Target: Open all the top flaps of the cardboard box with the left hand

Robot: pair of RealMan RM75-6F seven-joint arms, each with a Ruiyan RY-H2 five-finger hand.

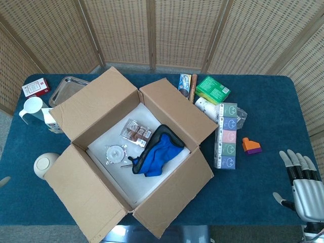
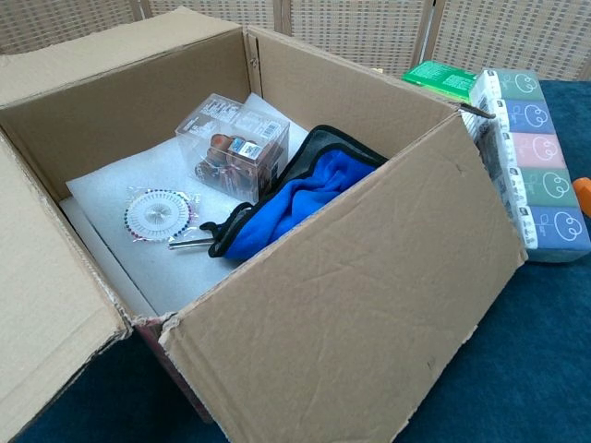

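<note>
The box (image 1: pixel 136 157) sits in the middle of the blue table (image 1: pixel 263 192), turned at a slant to the table's edges, and all of its top flaps are folded outward. That leaves the inside open to view from above, so the task looks done or very nearly so. The upper-left flap (image 1: pixel 93 104) leans back toward the metal tray (image 1: pixel 68 86), and the lower-right flap (image 1: pixel 174 195) slopes down toward the near edge; in the chest view that same flap fills the foreground.

Inside, on white foam padding (image 2: pixel 111 194), lie a blue cloth (image 1: pixel 154 154) in a dark pouch, a clear plastic case (image 1: pixel 135 132) and a round pin wheel (image 1: pixel 115 152).

The right hand (image 1: pixel 302 190) rests at the lower right corner of the frame, well apart from the box, with its fingers (image 1: pixel 291 164) spread and nothing in them; it has no part in this job, so it stays parked out of the way. Of the left hand, only a pale sliver shows at the far left edge, and I cannot tell how its fingers lie. Being that far off suggests it has finished with the flaps.

To the right of the box stand a row of pastel boxes (image 1: pixel 226 135) and a green box (image 1: pixel 212 89).
</note>
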